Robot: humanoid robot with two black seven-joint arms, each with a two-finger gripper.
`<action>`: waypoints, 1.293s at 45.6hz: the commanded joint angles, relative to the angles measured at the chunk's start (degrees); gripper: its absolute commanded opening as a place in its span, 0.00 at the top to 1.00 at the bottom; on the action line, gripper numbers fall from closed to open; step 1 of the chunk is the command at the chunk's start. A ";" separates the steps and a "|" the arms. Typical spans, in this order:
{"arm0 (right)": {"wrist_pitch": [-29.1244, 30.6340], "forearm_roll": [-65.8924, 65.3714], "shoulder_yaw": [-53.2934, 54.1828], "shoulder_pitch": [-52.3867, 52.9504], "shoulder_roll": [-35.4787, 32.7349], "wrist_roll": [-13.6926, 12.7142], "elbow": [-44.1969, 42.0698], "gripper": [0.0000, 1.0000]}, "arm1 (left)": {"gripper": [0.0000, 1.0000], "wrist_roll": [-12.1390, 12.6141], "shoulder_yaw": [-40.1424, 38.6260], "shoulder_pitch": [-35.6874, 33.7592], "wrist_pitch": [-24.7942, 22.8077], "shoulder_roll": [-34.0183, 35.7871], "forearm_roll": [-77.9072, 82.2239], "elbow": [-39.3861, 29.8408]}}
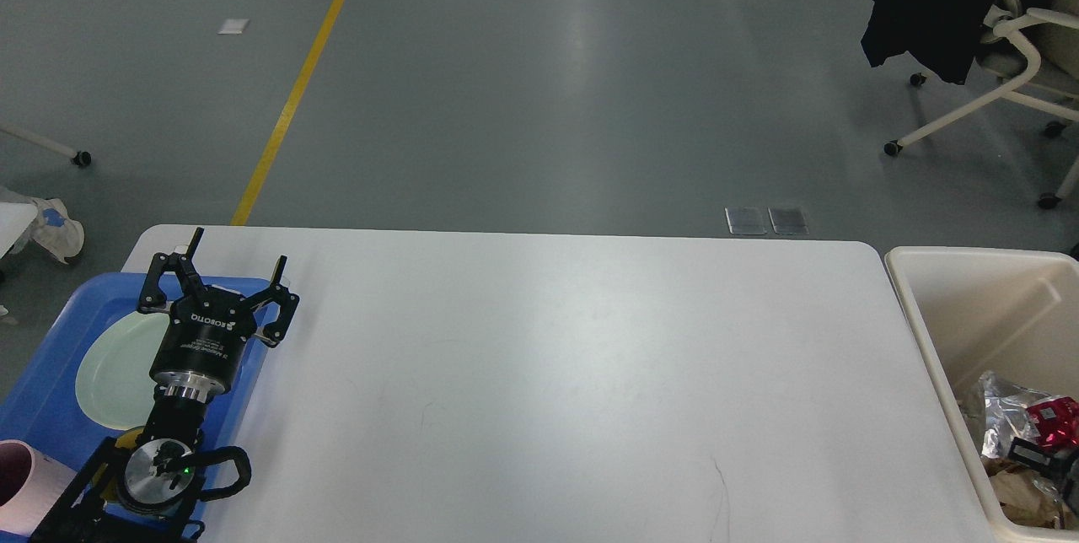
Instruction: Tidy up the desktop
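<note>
The desktop point(556, 374) is a large white tabletop with rounded corners; its surface shows only faint scuff marks. My left gripper point(240, 249) is open and empty, its two fingers spread apart. It hovers over the right edge of the blue plastic tray point(50, 408) at the table's left end. My right gripper is just in view at the bottom right, down in the cream bin.
The tray holds a pale green plate point(114, 374), and a pink cup point(21, 484) shows at the bottom left. A cream plastic bin point(927, 332) with crumpled wrappers and trash point(1028, 433) stands at the table's right end. A chair with a dark jacket point(952, 3) stands far right.
</note>
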 commanded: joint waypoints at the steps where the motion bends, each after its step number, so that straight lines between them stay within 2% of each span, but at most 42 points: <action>1: -1.11 0.00 0.10 -0.48 0.51 -0.77 -0.02 1.00 | 0.04 0.00 -0.02 0.00 -0.06 0.01 0.00 -0.01; 11: -1.20 0.00 0.10 -0.66 0.51 -0.69 -0.02 1.00 | 0.04 0.08 0.07 0.00 0.03 0.01 0.00 -0.01; 13: -1.28 -0.09 0.10 -0.66 0.51 -0.69 -0.02 0.88 | 0.04 0.08 -0.02 0.00 0.03 0.01 0.00 -0.01; 14: -1.46 -0.09 0.10 -0.66 0.51 -0.69 -0.02 0.78 | 0.04 0.00 -0.02 0.00 0.03 0.01 0.00 -0.01; 17: -2.86 -0.09 0.10 -0.75 0.43 -0.69 -0.02 0.34 | 0.04 0.08 0.07 0.00 0.03 0.01 0.00 -0.01; 18: -3.56 -0.09 0.02 -0.75 0.51 -0.60 -0.02 0.22 | 0.04 0.00 0.07 0.00 -0.06 0.01 0.00 -0.01; 21: -5.41 -0.09 0.10 -0.83 0.51 -0.60 0.15 0.00 | 0.04 0.08 0.07 0.00 0.03 0.01 0.00 -0.01; 39: -5.50 -0.18 0.10 -1.01 0.51 -0.51 0.59 0.00 | 0.04 0.08 -0.02 0.00 0.03 0.01 0.00 -0.01; 44: -5.50 -0.09 3.25 -0.48 -0.89 -0.42 0.77 0.00 | 0.04 0.00 0.07 0.00 0.03 0.01 0.00 -0.01; 50: -4.63 0.00 18.53 4.52 -6.95 -0.16 1.29 0.00 | 0.04 0.08 -0.02 0.00 0.03 0.01 0.00 -0.01; 59: -4.62 -0.35 54.90 8.30 -9.15 0.02 3.31 0.00 | 0.04 0.08 -0.02 0.00 0.03 0.01 0.00 -0.01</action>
